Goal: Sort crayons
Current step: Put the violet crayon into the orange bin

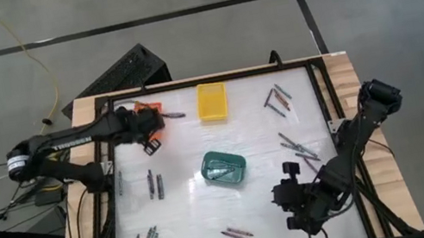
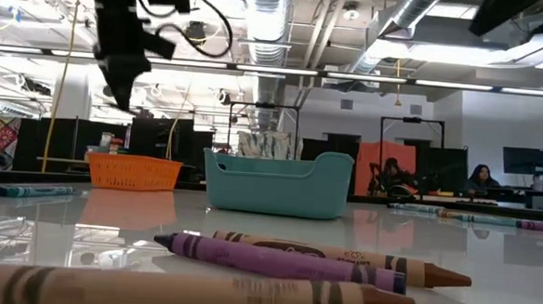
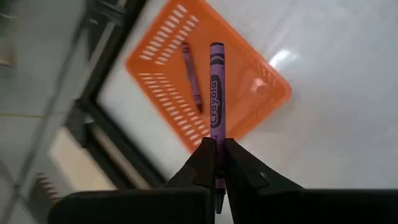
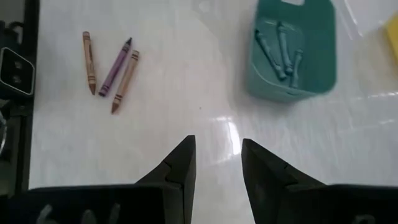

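Left gripper [image 3: 216, 163], above the slotted orange plastic basket [image 3: 161, 93] at the table's far left corner: its two dark fingers are pressed together on the lower end of a purple wax crayon [image 3: 216, 87], which projects forward from the fingertips over the basket's open top. A second, darker purple crayon [image 3: 191, 76] lies flat on the basket floor, just beside the held one as seen from the wrist.

Right gripper [image 4: 217, 163], over the near right part of the white tabletop [image 4: 186, 81]: its fingers stand spread with nothing between them. Ahead of it and to one side lie a trio of loose crayons, two brown and one purple [image 4: 114, 67], the purple one touching a brown one. Ahead to the other side sits the teal plastic basket [image 4: 292, 53], holding several teal-grey crayons [image 4: 280, 46]. Both are well apart from the fingertips.

Further loose crayons lie scattered near the table's edges in the high view, and a yellow basket [image 1: 212, 101] sits at the far side.
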### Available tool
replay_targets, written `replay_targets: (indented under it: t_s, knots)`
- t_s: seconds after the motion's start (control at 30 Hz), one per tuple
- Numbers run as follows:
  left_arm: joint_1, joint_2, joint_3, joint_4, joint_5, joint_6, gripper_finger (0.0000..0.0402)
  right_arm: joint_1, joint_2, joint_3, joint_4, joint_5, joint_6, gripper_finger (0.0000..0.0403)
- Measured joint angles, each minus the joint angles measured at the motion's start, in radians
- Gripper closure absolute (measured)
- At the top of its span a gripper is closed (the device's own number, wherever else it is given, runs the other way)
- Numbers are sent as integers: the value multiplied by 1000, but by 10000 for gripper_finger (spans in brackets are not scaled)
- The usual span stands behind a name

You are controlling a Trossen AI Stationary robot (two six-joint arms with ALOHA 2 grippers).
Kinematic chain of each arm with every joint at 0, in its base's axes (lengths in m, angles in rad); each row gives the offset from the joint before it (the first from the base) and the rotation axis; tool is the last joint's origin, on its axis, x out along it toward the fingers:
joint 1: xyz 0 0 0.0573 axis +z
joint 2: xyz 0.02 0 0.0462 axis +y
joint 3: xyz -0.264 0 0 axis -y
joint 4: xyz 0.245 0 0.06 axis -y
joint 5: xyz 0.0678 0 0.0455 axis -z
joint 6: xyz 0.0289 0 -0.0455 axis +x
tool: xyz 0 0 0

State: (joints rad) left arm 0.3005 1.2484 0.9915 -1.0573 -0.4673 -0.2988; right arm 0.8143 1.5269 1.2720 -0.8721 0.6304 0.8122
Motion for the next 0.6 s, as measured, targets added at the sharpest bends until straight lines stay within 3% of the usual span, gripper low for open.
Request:
replay_targets:
  t_s: [0.1, 0.37, 0.6]
  knots:
    - [111, 1, -32, 113, 98, 56, 398, 22, 0, 0, -25, 17, 45, 280]
    - [355, 58, -34, 178, 284, 130, 398, 70, 0, 0, -74, 69, 140, 280]
    - [419, 153, -34, 190, 331, 156, 387, 73, -1, 0, -240, 110, 320, 280]
